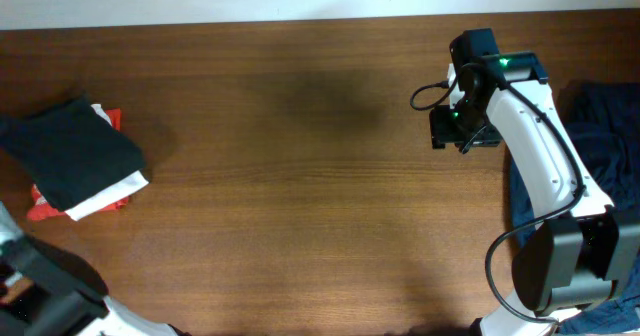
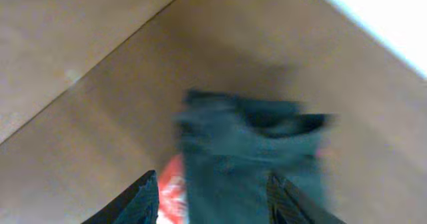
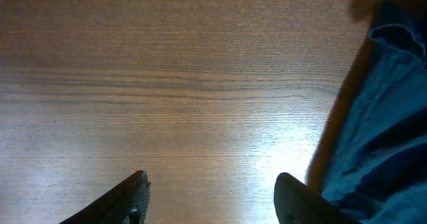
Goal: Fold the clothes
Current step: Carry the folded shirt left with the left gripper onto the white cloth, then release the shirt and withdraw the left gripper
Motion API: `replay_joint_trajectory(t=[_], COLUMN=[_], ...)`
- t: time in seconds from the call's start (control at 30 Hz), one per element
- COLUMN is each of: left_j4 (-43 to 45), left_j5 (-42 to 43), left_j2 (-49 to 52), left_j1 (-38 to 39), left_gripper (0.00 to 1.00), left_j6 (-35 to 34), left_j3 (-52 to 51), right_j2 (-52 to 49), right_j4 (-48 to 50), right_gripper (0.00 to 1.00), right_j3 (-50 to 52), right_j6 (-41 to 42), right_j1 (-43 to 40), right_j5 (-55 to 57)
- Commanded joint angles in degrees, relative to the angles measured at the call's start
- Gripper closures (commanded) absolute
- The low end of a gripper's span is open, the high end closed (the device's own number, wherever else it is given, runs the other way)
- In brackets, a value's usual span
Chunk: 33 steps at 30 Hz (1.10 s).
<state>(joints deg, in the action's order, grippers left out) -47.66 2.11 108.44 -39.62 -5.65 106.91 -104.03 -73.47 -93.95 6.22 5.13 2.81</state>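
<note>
The clothes, a black T-shirt [image 1: 70,151], lie folded into a compact stack at the table's far left, on top of white and red garments. In the left wrist view the same black fold [image 2: 250,157] shows blurred, stretching away between and below the fingertips. My left gripper [image 2: 213,199] is open, its jaws standing apart over the near end of the fold without pinching it. Far off at the right, my right gripper [image 1: 462,128] is also open [image 3: 210,197], hovering over bare wood with nothing between its fingers.
A white garment [image 1: 105,198] and a red one [image 1: 40,211] peek out under the black stack; the red shows again by my left finger [image 2: 172,184]. A navy blue shirt [image 1: 610,141] is heaped at the table's right edge, close to my right finger [image 3: 387,137]. The table [image 1: 300,176] is brown wood.
</note>
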Motion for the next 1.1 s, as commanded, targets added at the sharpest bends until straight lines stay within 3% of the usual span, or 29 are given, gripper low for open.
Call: replay_joint_trajectory(t=[0.0,0.2,0.43,0.53,0.6,0.7,0.77,0.8,0.83,1.0,1.03,1.07], left_j4=[-0.9,-2.7,-3.3,-3.1,-3.0,-3.0,-2.9,-2.9,-3.0,-9.0,-11.3,-13.1], left_j5=[12.0,7.4,4.9,5.2,10.1,19.0,19.2,19.1,19.1,18.9,18.6,18.2], left_j2=[-0.9,6.3,17.1,19.1,18.0,14.2,10.1,6.9,4.4,1.9,2.2,2.5], left_j1=[2.3,3.1,-1.0,-2.8,-3.2,-2.4,-0.7,1.0,2.9,18.4,21.9,24.3], left_gripper=[0.48,0.49,0.48,0.37,0.37,0.27,0.25,0.22,0.21,0.18,0.14,0.03], left_j6=[0.1,0.1,0.1,0.1,0.1,2.9,3.3,4.2,4.2,5.3,5.3,5.3], left_j3=[1.0,-1.6,-2.0,-2.0,-1.4,1.2,2.3,2.4,2.4,2.3,2.2,2.0], right_j2=[0.4,0.4,0.4,0.4,0.4,0.4,0.4,0.4,0.4,-0.1,-0.3,-0.4], right_j4=[-0.3,-0.4,-1.6,-2.4,-2.4,-2.4,-2.4,-2.4,-2.9,-0.9,-1.3,-1.7], right_gripper=[0.36,0.36,0.36,0.35,0.35,0.35,0.34,0.29,0.01,0.01,0.01,0.01], right_j3=[-0.3,-0.3,-0.3,-0.3,-0.3,-0.3,-0.3,-0.3,-0.3,-0.3,-0.3,-0.3], right_j6=[0.0,0.0,0.1,0.0,0.0,0.0,0.0,0.0,0.0,0.0,-0.1,-0.5], right_j1=[-0.3,-0.3,-0.3,-0.3,-0.3,-0.3,-0.3,-0.3,-0.3,-0.4,-0.4,-0.7], right_j5=[0.4,0.4,0.4,0.5,0.5,0.5,0.5,0.4,-0.8,-9.9,-10.4,-10.9])
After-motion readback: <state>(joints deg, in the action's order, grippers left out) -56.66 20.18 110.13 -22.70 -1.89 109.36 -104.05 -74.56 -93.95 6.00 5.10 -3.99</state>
